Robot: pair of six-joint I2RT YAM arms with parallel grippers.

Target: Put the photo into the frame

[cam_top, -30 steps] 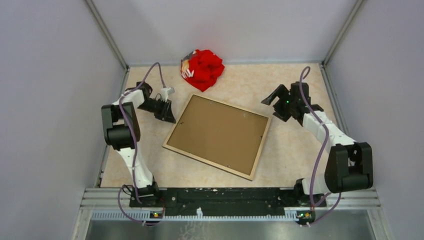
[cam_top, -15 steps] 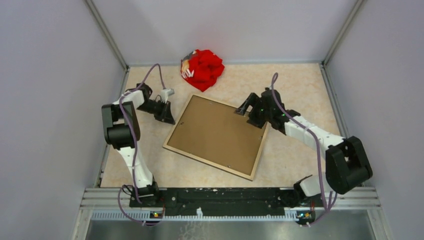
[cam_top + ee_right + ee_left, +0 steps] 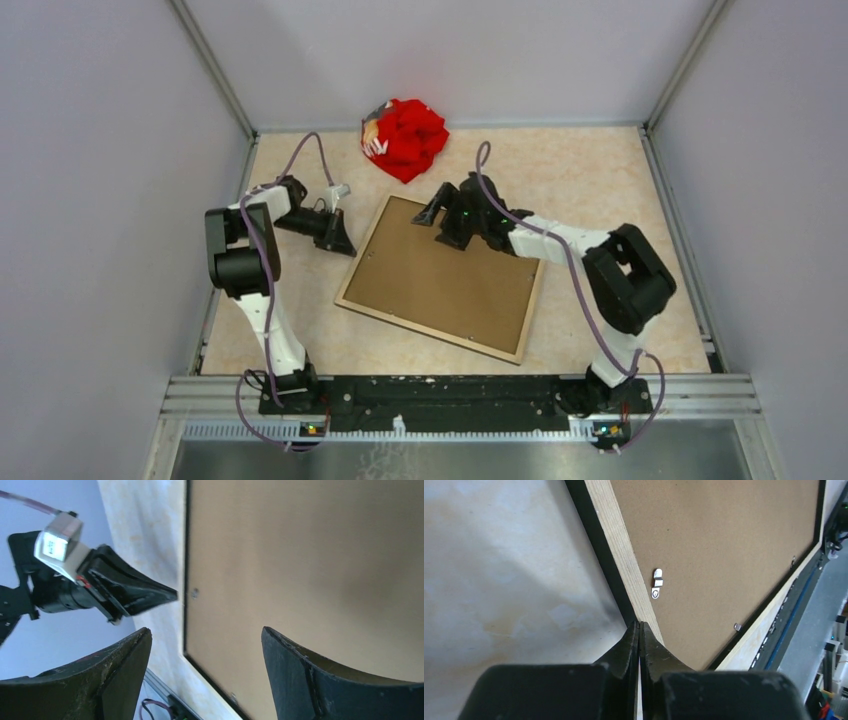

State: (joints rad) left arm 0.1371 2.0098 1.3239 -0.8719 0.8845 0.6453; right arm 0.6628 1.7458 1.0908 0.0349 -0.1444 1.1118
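The frame (image 3: 430,330) lies back up on the table, its light wood rim (image 3: 624,560) around a brown board (image 3: 445,275) that fills it. This is the frame's backing board; no photo is in view. My left gripper (image 3: 343,246) is shut and empty, its tip (image 3: 639,625) touching the frame's left rim. It also shows in the right wrist view (image 3: 172,595). My right gripper (image 3: 437,222) is open and empty, held over the board (image 3: 310,555) near the frame's far left corner, with its jaws (image 3: 206,632) wide apart.
A red cloth bundle (image 3: 405,138) lies at the back of the table, just beyond the frame. A small metal clip (image 3: 657,584) sits on the board beside the frame's rim. Grey walls close the table on three sides.
My right arm has swung left from beside the frame's right corner to over its far left part. The frame has slid slightly right. My left gripper has edged in against the rim.
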